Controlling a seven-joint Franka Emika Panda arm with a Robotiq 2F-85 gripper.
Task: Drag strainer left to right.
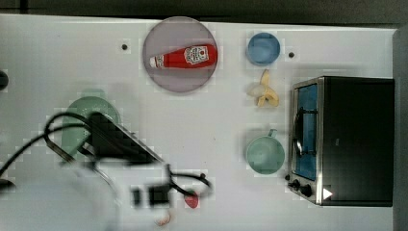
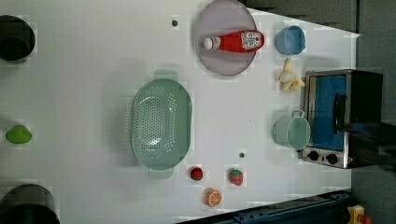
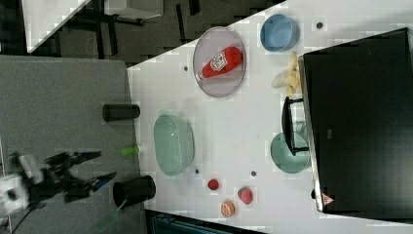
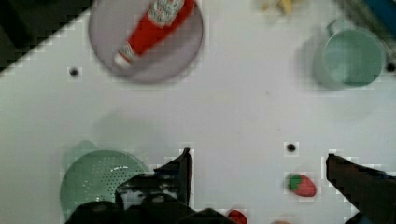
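Hand [image 3: 95, 168]: spread wide, empty, held off the surface [image 2: 93, 70] beyond its edge in the right view. Fingers [image 4: 184, 175] seen well apart in the wrist view.

Strainer [image 2: 161, 123]: lay just ahead of the hand toward the right view's right, untouched, upright (perforated bottom up to the camera). Long axis ran up-down in the left view, tab handles at each end. Sat toward the top view's left.

Mug [image 2: 291, 131] and oven [image 2: 341, 116]: stood close together on the far side, the probable direction of the drag.
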